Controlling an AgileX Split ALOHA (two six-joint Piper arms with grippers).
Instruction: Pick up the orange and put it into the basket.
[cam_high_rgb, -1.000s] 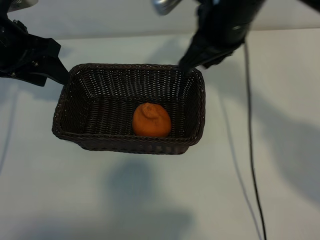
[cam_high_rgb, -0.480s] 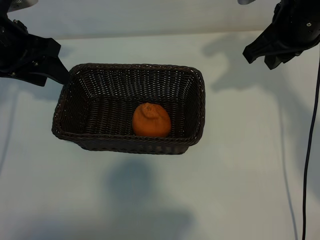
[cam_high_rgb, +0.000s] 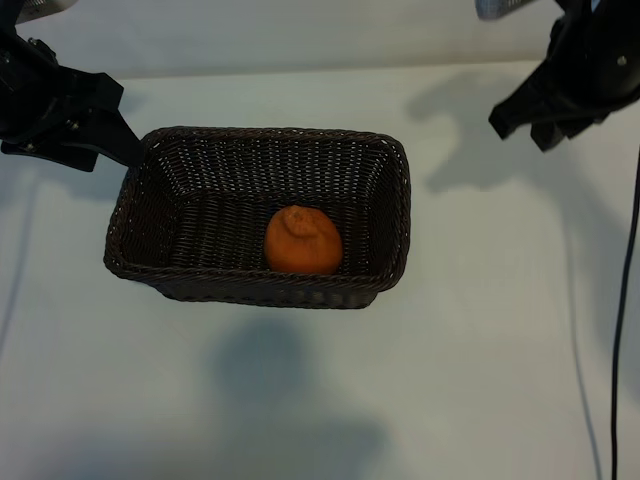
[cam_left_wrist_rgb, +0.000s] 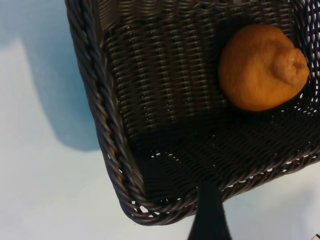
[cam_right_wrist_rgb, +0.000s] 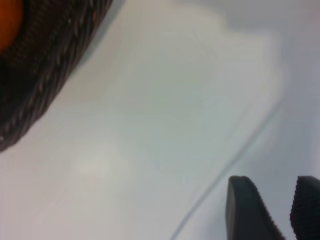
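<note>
While the orange (cam_high_rgb: 303, 240) is lying on the floor of the basket (cam_high_rgb: 150, 215), toward its five o'clock corner in the exterior view and close against the near wall, it is looking like a firm, fairly light fruit with a matte, slightly lumpy rind that should be giving rubber pads good friction. Judging by its roundish body, any regrasp would be best taken across the wide middle, away from the knob. That knobbly stem bump is showing clearly in the left wrist view (cam_left_wrist_rgb: 262, 67), and the short axis through it is pointing mostly upward. The basket's long axis is running from nine to three o'clock. The left gripper (cam_high_rgb: 110, 140) is hanging with jaws spread at the basket's ten o'clock corner, holding nothing. The right gripper (cam_high_rgb: 530, 125) is hovering near two o'clock, well apart from the basket, its fingers (cam_right_wrist_rgb: 247, 207) standing partly apart and empty.
</note>
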